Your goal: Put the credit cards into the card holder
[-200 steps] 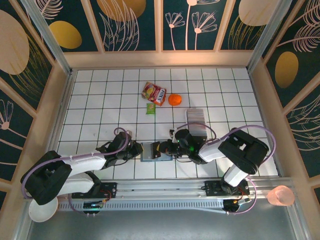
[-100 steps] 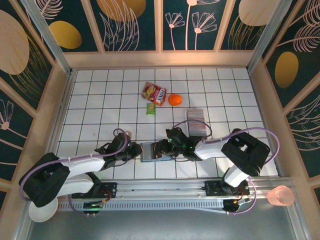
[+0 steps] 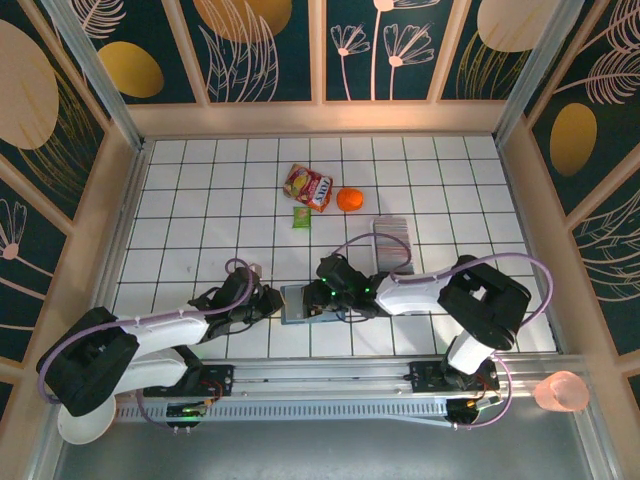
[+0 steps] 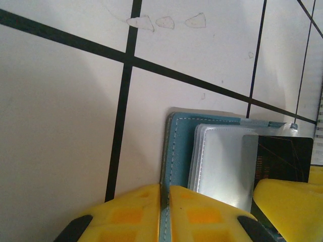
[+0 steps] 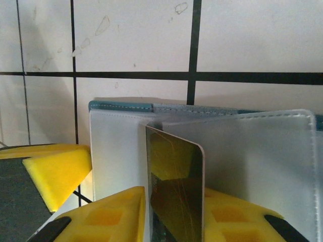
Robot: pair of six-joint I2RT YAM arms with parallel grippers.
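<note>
Over the last second the right arm has slid leftward across the worktop (image 3: 200, 200), and its wrist is now over the right half of the card holder (image 3: 298, 303). The card holder itself has not shifted. It lies near the front edge, between the two arms, spread open with its length running left to right.

The left fingers (image 4: 126, 212) are clenched on the edge of the teal cover and pin that side down. Their grip has not altered.

The right fingers (image 5: 237, 217) have a dark card (image 5: 176, 176) standing between them, its face glossy with thin gold lines. They have just let go of it.

The card's leading long edge has reached the clear sleeves (image 4: 222, 156) inside the card holder. From the left wrist, part of the card seems to lie under or against a sleeve, though I cannot say how far in it is. Its long side runs front to back, across the way into the pockets. The pockets appear to open toward the right arm.

I would judge that this card is arriving at its slot and the push home is only partly done.
</note>
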